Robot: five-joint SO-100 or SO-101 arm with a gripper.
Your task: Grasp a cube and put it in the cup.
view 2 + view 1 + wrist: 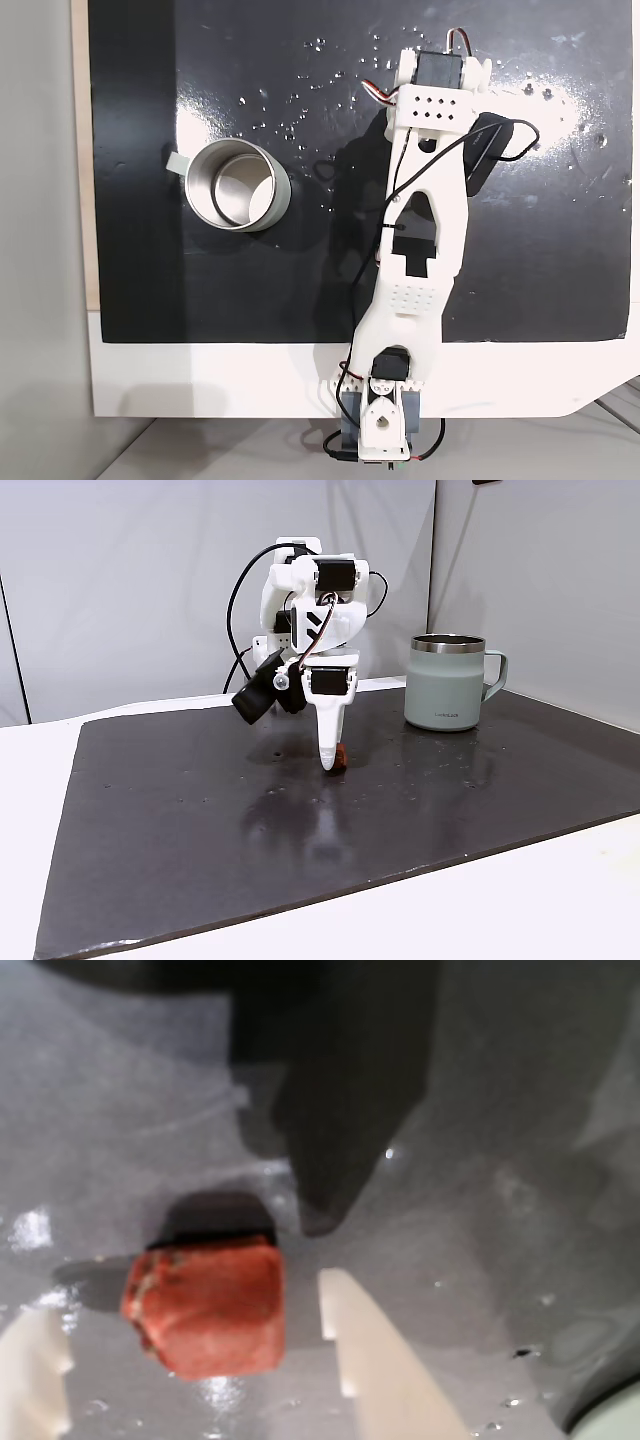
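Between the two pale fingers of the gripper (195, 1345) sits the cube (207, 1305), reddish-orange and resting on the glossy dark mat (200, 820). In the wrist view the fingers stand apart, one at the lower left edge and one just right of the cube, with a sliver of mat visible on either side; neither finger seems to touch it yet. That straddling stance makes sense as a setup for closing squarely on two opposite faces. In a fixed view from the side the gripper (330, 765) points almost straight down, its tip at the mat with the cube (341, 760) just beside it, so the arm is low enough to pinch rather than push. The cup (446, 683) stands upright well apart to the right in that view, handle turned away from the arm, its steel-rimmed mouth open. Seen from above, the cup (272, 205) is empty, so the drop is unobstructed once the cube is lifted. The white desk (480, 910) carries the mat.
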